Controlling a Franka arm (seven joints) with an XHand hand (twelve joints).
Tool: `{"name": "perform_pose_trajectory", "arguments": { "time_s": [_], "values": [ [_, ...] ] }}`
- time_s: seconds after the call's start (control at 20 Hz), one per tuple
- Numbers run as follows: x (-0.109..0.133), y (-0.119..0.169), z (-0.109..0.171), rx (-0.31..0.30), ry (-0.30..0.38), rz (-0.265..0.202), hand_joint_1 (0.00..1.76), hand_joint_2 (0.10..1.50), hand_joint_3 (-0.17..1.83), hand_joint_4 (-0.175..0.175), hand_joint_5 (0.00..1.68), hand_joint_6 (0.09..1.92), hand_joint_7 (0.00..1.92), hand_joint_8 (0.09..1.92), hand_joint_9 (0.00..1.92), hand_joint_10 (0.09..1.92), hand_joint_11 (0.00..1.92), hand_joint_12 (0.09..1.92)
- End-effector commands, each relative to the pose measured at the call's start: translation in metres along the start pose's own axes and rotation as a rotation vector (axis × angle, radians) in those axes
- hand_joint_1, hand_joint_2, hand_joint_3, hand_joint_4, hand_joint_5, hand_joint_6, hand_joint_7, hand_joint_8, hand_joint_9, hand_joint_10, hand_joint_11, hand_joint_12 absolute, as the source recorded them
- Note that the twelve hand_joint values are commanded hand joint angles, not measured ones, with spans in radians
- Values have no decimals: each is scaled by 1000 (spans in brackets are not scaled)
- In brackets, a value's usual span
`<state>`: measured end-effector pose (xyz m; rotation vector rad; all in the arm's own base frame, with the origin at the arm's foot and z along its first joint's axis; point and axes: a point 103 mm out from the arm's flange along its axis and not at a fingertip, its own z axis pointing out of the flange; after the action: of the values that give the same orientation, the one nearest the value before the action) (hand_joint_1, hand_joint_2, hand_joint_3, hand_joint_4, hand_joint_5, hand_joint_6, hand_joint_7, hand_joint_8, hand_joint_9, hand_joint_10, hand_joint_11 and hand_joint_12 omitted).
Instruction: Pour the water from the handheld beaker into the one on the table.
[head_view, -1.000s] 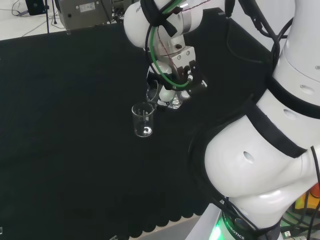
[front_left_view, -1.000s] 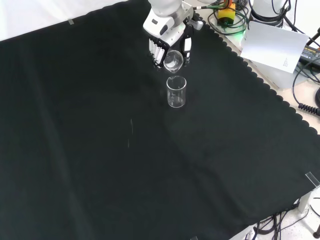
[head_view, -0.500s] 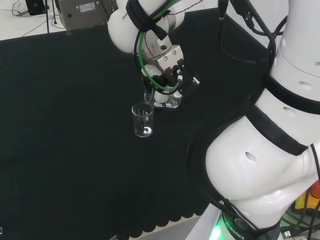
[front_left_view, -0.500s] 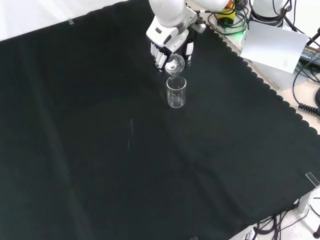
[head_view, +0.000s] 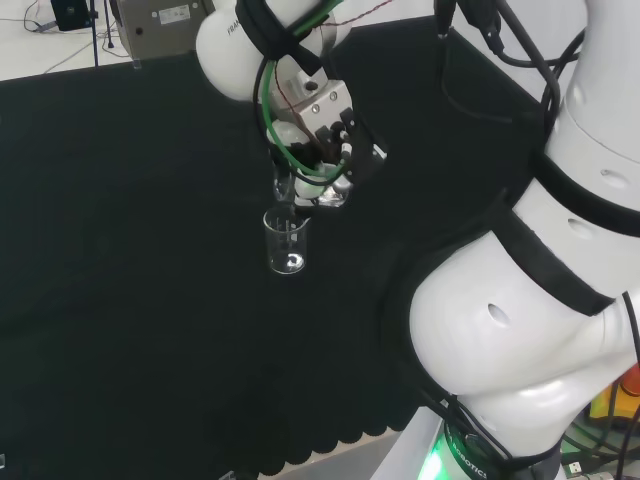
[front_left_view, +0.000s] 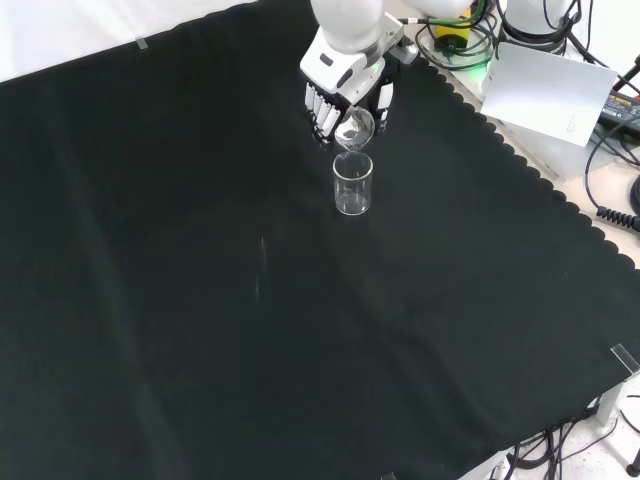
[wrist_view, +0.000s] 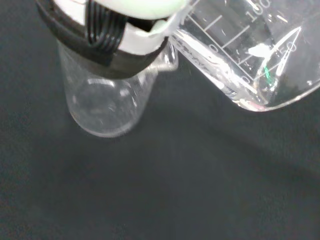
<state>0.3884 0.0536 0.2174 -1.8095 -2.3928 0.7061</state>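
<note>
Around the upright clear glass beaker the black-cloth table lies bare on its near, left and right sides in the front view. Directly above its mouth hangs the robot hand with a tilted clear beaker, blocking that way.

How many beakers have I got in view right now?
2: one tilted in the hand, the held beaker; the table beaker upright on the black cloth just below it. No others visible.

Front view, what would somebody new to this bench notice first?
The hand near the cloth's far edge, fingers curled round a clear handheld beaker tipped over. Right beneath its lip stands a second clear beaker, upright on the black cloth. The wrist view shows the tipped glass close up.
</note>
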Motion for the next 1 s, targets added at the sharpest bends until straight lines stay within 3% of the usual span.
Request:
{"name": "perform_pose_trajectory", "arguments": {
  "time_s": [0.05, 1.0],
  "values": [
    [-4, -1, 23, 127, -115, 34, 1538, 994, -175, -175, 1350, 250, 1391, 446, 1640, 87, 1191, 677],
    [-9, -3, 25, 141, -134, 38, 1538, 994, -175, -175, 1349, 252, 1384, 458, 1641, 87, 1190, 682]
  ]
}}
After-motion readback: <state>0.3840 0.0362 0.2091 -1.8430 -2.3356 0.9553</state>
